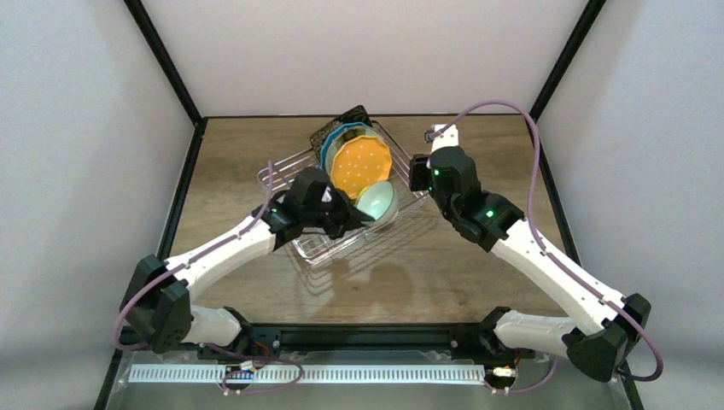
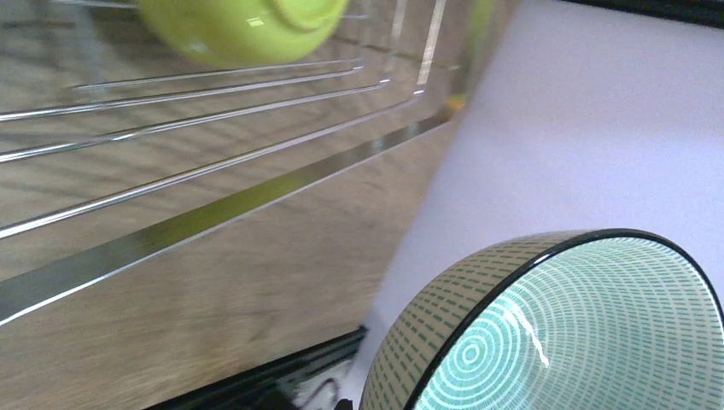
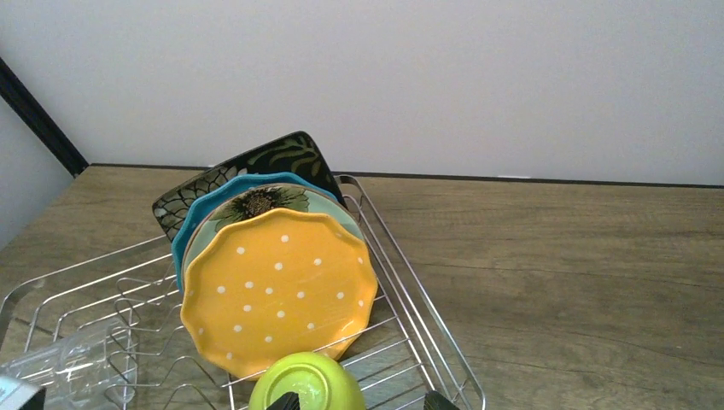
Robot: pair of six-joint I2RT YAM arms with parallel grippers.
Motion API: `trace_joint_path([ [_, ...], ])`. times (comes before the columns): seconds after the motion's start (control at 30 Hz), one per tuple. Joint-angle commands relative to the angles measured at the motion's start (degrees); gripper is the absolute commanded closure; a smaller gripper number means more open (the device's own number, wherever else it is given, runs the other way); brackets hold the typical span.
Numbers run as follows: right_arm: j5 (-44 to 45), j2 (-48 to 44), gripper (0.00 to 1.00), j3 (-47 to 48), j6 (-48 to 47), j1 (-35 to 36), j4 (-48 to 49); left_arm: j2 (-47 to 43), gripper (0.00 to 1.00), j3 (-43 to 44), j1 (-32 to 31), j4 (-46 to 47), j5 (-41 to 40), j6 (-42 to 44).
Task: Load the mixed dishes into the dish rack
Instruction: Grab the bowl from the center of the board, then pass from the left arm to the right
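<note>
The dish rack [image 1: 282,173] [image 3: 411,282] holds four upright plates: black square floral [image 3: 286,154], teal [image 3: 189,224], mint flower [image 3: 294,198], and orange dotted [image 3: 277,290] [image 1: 361,163] in front. A yellow-green bowl [image 3: 309,383] [image 2: 243,26] lies upside down on the wires, and a clear glass [image 3: 72,359] lies at the rack's left. My right gripper [image 3: 363,401] is open, held up by the rack's right side, to the right of that bowl. My left gripper [image 1: 354,213] is shut on a pale, black-rimmed bowl with teal rings inside [image 2: 555,333] [image 1: 376,202], tilted on edge over the rack's near right part. Its fingers are hidden.
The rack's near rim [image 2: 171,231] runs across the left wrist view, with bare wood table [image 3: 580,273] beside it. White walls and black frame posts [image 1: 166,60] enclose the table. The arm bases sit on the black rail [image 1: 359,335] at the near edge.
</note>
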Motion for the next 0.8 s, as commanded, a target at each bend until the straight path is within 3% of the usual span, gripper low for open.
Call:
trace_joint_path([
  [0.0, 2.8, -1.0, 0.17, -0.2, 0.8, 0.3, -0.7, 2.9, 0.97, 0.6, 1.4, 19.0, 4.3, -8.5],
  [0.17, 3.1, -1.3, 0.17, 0.2, 0.3, 0.3, -0.5, 4.5, 0.97, -1.5, 1.9, 29.8, 4.3, -16.5],
  [0.23, 2.7, -2.0, 0.17, 0.1, -0.2, 0.3, -0.1, 4.8, 0.97, -1.0, 2.6, 29.4, 3.8, -16.0],
  [0.43, 1.3, -0.1, 0.17, 3.9, -0.5, 0.3, -4.1, 8.9, 0.97, 14.8, 4.3, 2.2, -0.3, 4.8],
  [0.77, -3.5, 2.2, 0.16, 7.7, 1.6, 0.3, -8.0, 15.2, 0.97, 29.9, 4.3, -19.2, -13.8, 26.8],
])
